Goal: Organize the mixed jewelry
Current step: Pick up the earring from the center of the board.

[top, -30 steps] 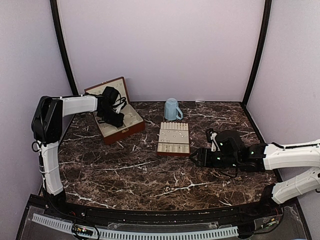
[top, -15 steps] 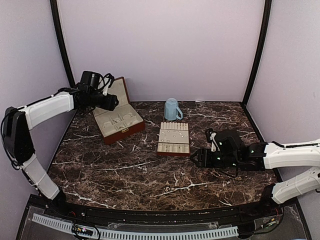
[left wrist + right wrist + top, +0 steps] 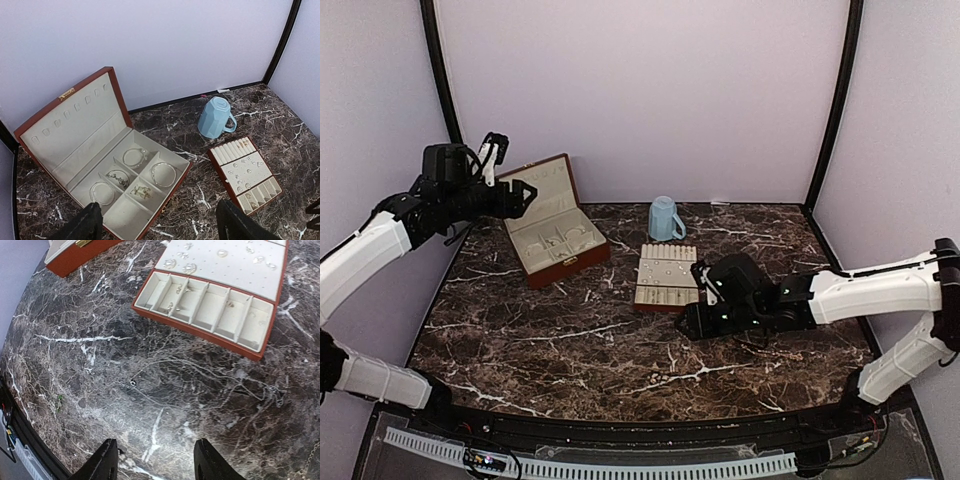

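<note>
I have the left arm raised, the left pincer [image 3: 159, 212] apart above the open jewelry box [image 3: 70, 120]. The right arm stretches low over the bench [image 3: 75, 315], right pincer [image 3: 156, 447] apart. Mixed jewelry [image 3: 170, 263] dots the slotted tray [image 3: 200, 333], one speck [image 3: 132, 383] on bare bench.

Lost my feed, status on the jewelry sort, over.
Left gripper open, empty, raised near the box. Right gripper open, empty, low over the table. One tiny silvery piece loose ahead of it, nothing between.

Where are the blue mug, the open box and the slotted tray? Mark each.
blue mug [image 3: 214, 117], left wrist view, its side.
open box [image 3: 75, 120], left wrist view, inside of lid.
slotted tray [image 3: 210, 307], right wrist view, an empty slot.
</note>
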Robot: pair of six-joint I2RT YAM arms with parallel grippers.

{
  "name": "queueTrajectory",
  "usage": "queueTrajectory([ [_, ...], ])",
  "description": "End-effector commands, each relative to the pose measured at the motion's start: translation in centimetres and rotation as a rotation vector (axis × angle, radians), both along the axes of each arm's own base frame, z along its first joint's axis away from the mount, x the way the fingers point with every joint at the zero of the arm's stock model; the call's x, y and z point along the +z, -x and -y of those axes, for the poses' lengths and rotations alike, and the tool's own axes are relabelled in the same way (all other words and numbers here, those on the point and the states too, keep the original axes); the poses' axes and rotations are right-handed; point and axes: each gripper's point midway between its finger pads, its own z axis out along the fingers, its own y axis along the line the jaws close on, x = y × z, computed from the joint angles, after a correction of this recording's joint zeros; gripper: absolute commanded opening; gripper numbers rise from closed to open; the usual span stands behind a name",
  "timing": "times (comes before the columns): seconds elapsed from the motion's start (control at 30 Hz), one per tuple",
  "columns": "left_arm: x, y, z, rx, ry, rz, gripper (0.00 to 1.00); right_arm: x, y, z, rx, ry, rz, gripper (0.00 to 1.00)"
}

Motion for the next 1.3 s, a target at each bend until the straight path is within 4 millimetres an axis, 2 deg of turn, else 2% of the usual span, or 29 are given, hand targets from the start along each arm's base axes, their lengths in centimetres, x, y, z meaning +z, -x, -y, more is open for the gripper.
queueTrajectory([
  [0.0,-0.9,1.0,-0.4,-0.011,-0.007,-0.016,0.82,0.0,1.0,-2.6,0.064,0.045,0.005,0.51],
  [0.17,-3.2,0.7,-1.2,0.02,-0.067,-0.018,0.82,-1.6,2.6,-5.2,0.117,0.089,-0.021,0.49],
  [0.33,-4.7,0.9,-1.2,0.015,-0.081,-0.041,0.82,-1.8,3.2,-8.2,0.198,0.128,0.005,0.48],
  [0.47,-5.1,1.0,-1.4,0.021,-0.091,-0.048,0.82,-2.6,3.8,-10.4,0.257,0.152,0.008,0.45],
  [0.57,-5.3,1.0,-1.4,0.017,-0.09,-0.05,0.82,-3.0,3.5,-11.1,0.268,0.181,0.023,0.44],
  [0.73,-6.1,0.9,-1.1,0.007,-0.092,-0.071,0.82,-4.0,4.2,-10.7,0.307,0.251,0.019,0.43],
  [0.97,-6.7,0.8,-0.7,-0.014,-0.089,-0.09,0.81,-6.1,6.3,-7.7,0.308,0.339,-0.034,0.41],
  [1.27,-7.0,0.8,-0.5,-0.024,-0.087,-0.099,0.81,-6.5,7.3,-6.2,0.29,0.372,-0.061,0.38],
])
